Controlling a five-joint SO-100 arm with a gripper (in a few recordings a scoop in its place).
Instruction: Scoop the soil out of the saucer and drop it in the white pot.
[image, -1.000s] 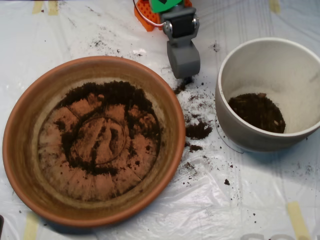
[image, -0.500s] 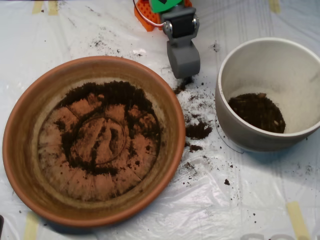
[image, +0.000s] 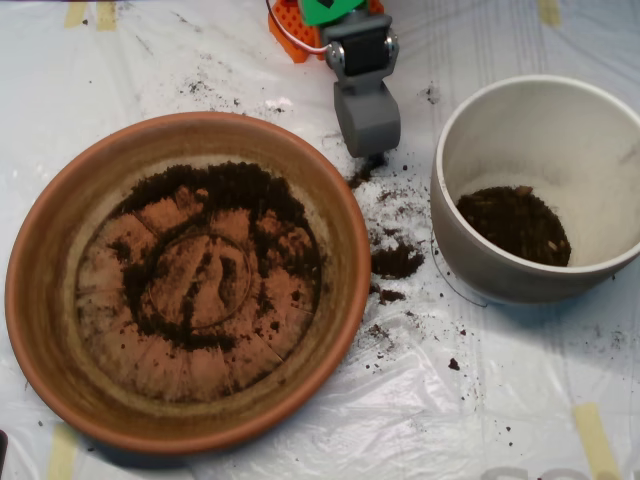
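The terracotta saucer (image: 45, 300) fills the left half of the overhead view. Thin dark soil (image: 230, 190) lies across its floor, thickest along the upper part, with bare clay showing through. At the right stands the white pot (image: 470, 130) with a heap of soil (image: 512, 224) at its bottom. My grey scoop (image: 367, 125) hangs at the top centre, between saucer and pot, above the plastic sheet. Its shells look pressed together. It sits just beyond the saucer's upper right rim.
Spilled soil clumps (image: 397, 262) and crumbs dot the white plastic sheet (image: 470, 400) between saucer and pot. An orange arm base (image: 290, 30) sits at the top edge behind the scoop. Yellow tape strips (image: 595, 435) hold the sheet down.
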